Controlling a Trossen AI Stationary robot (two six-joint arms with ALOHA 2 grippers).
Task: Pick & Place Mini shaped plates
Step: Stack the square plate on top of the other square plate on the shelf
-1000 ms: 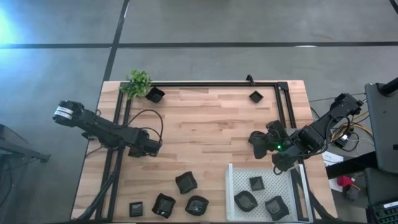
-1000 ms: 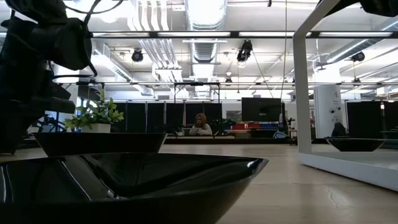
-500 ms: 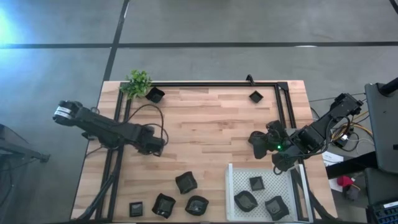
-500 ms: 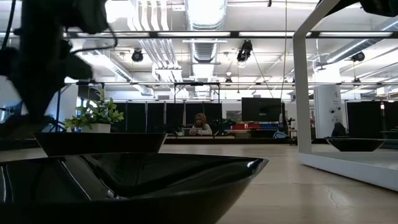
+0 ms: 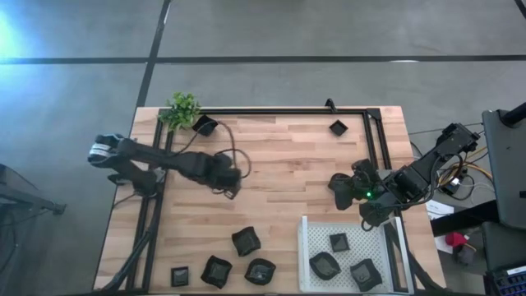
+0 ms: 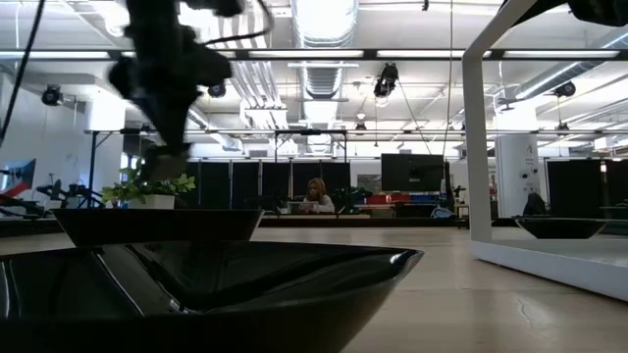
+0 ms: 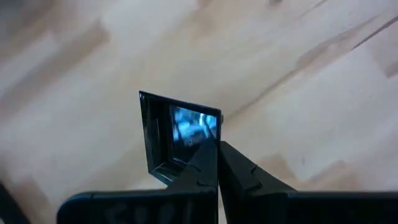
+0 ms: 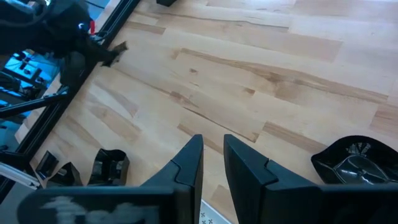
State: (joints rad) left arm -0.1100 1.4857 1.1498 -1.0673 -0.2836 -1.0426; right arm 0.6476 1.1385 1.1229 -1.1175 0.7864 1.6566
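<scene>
The left gripper (image 5: pixel 233 177) reaches over the middle of the wooden table (image 5: pixel 279 156), well away from the plates along the near edge. Its two fingers (image 7: pixel 202 165) are pressed together on the rim of a small square black plate (image 7: pixel 179 134), which hangs from them above the bare wood in the left wrist view; from above this held plate is too small and dark to make out against the gripper. The right gripper (image 5: pixel 337 186) waits near the right side of the table, just beyond the far edge of the white tray (image 5: pixel 308 238). Its fingers (image 8: pixel 186 165) stand a little apart with only a narrow gap between them and nothing in it. Three black plates lie inside the tray: a small square one (image 5: pixel 339 242), a rounded one (image 5: pixel 325 265) and another (image 5: pixel 365 274) towards the right corner. Four more sit on the wood left of the tray: one (image 5: pixel 245 241) slightly farther in, and a row of three near the front edge (image 5: pixel 179 276) (image 5: pixel 216 270) (image 5: pixel 260 271). At the far side one plate (image 5: pixel 204 125) rests just beside the small green plant (image 5: pixel 182 108), and another (image 5: pixel 338 127) lies near the black frame (image 5: pixel 279 110) towards the right. In the low view a large dark plate (image 6: pixel 216 289) fills the foreground, with a person seated far off in the room behind.
</scene>
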